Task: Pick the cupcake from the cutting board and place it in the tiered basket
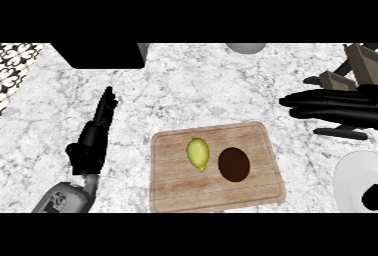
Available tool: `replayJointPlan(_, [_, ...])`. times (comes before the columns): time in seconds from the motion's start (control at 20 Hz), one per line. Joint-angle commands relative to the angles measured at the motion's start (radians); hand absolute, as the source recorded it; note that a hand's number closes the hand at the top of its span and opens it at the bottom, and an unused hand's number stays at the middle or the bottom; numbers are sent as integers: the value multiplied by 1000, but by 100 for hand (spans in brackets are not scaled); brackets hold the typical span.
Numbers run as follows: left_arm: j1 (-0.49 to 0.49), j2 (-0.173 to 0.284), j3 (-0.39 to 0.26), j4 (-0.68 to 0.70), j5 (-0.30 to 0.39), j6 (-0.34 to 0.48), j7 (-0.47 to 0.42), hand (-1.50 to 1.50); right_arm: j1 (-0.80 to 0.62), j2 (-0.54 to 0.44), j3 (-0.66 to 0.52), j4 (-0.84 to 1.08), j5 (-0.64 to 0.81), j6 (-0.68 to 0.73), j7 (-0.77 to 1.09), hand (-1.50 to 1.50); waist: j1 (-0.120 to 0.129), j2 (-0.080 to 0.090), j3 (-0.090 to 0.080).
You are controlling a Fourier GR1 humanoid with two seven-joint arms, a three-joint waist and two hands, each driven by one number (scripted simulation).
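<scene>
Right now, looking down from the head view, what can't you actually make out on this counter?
- Tiered basket: cut off by the right edge, and the right hand lies over it, so its tiers show only in part.
- Whether the right hand holds anything: its underside faces away.
- Dark brown oval on the cutting board, beside the yellow-green fruit: seen from above, too plain to identify.
- White object: cut by the right edge.
- Grey round object: cut by the top.

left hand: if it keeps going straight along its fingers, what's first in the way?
Probably the black block at the counter's far edge; the left hand points up-view toward it, bare marble between. Height clearance unclear.
</scene>
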Motion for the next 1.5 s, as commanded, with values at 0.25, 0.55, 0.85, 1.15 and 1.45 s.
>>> replayJointPlan(0.25, [38, -13, 34, -52, -50, -38, 33, 0, 91, 98, 96, -171, 250, 8, -14, -150, 7, 1, -1])
replayJointPlan(0.55, [-29, -41, 76, -40, -53, -75, 92, 0, 91, 56, 96, -142, 333, 62, -71, -150, 6, 3, -1])
replayJointPlan(0.85, [1, -83, 84, 26, -93, -93, 20, 0, 127, 83, 175, -186, 418, 57, 16, -150, 3, 3, -2])
replayJointPlan(1.15, [-5, -91, 117, -50, -129, -109, 74, 0, 89, 102, 205, -116, 584, 2, -80, -150, 8, 2, -1])
replayJointPlan(1.45, [34, -126, 103, -76, -184, -99, 89, 0, 109, 55, 232, -74, 738, -81, -219, -150, 9, 2, -1])
